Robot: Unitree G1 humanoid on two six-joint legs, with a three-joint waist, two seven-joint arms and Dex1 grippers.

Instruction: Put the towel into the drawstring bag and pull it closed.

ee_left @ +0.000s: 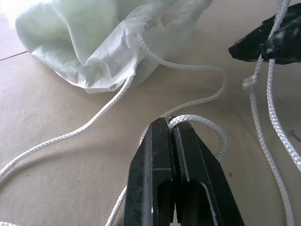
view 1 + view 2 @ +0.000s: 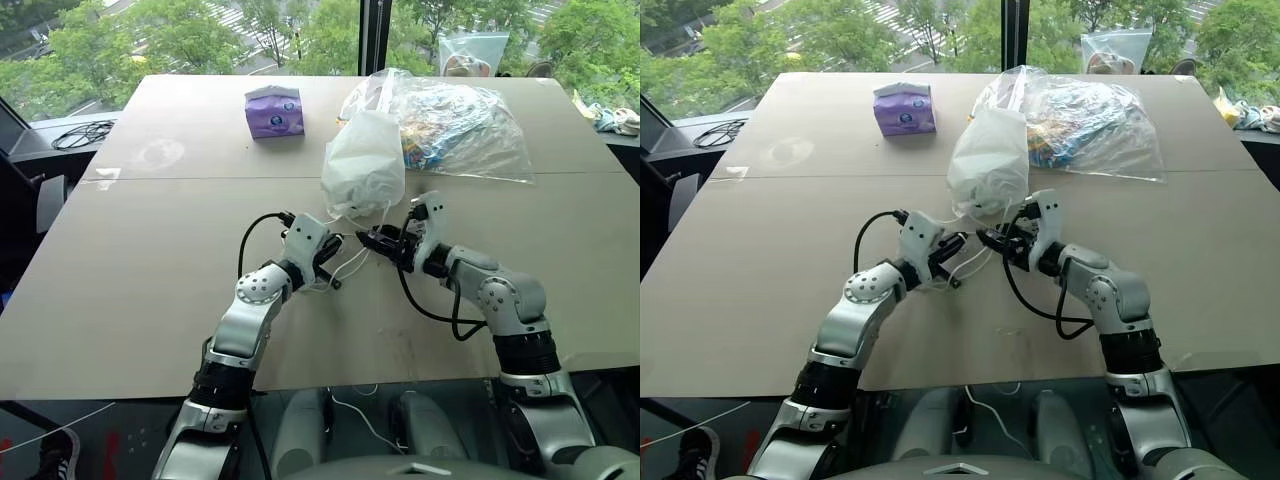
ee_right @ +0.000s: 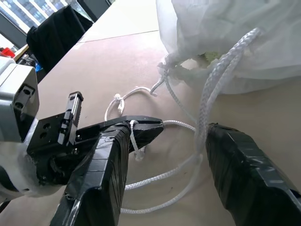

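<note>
Risking a slip of the thin cord (image 1: 197, 120) out of the left claw (image 1: 171, 123), since only a small loop is pinched at the very tips; also risking the bag (image 2: 364, 165) being dragged across the table (image 2: 130, 290) rather than cinched, if the pull comes from one side only. Possibly missing the second cord with the right claw (image 3: 181, 134), its fingers standing apart with the strand running loose between them, not clamped. Possibly snagging on the knot lying between the two claws. Reaching both arms forward over the table, low and nearly level, claws angled inward toward each other just in front of the bag's gathered mouth. Showing a pale green towel (image 3: 207, 57) inside the white bag through the fabric and at the puckered opening, mouth looking mostly drawn in. Sitting just beside the bag, a big clear plastic bag (image 2: 460, 125); well apart, a purple tissue pack (image 2: 274, 111).
</note>
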